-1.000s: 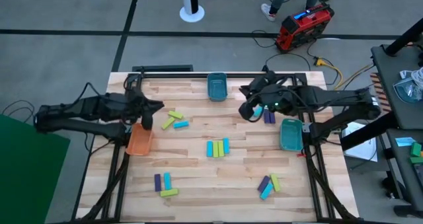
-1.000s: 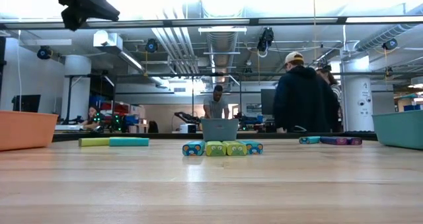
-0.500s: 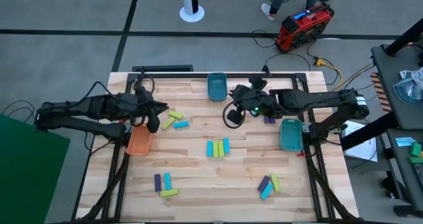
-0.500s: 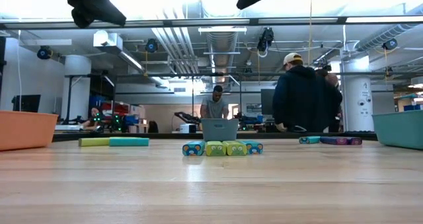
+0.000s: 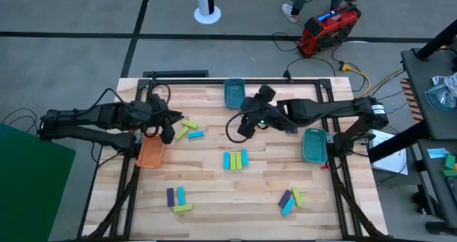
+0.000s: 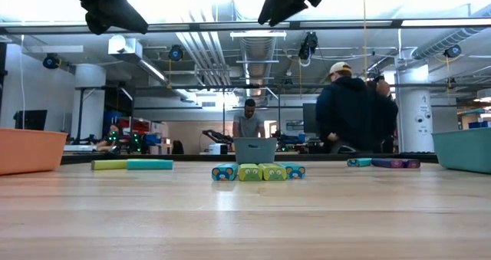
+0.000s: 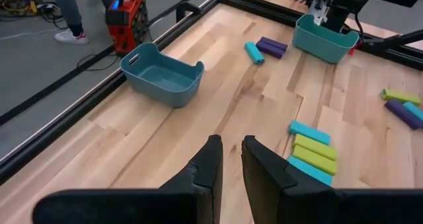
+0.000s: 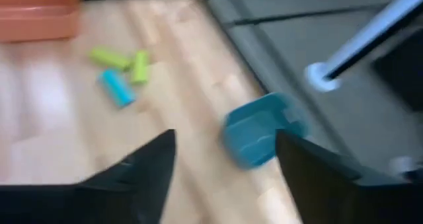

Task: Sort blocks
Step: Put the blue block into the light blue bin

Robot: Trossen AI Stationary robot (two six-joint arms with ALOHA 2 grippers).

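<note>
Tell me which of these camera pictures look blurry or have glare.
Right wrist view: smeared throughout, the teal bin and blocks soft-edged. Low view: bright ceiling lights wash out the top, leaving both arms as silhouettes. High and left wrist views: sharp and evenly lit.

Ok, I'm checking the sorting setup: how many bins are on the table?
3. An orange bin sits at the left edge of the table, partly under the left arm. A teal bin is mid far edge. A second teal bin is at the right edge.
</note>
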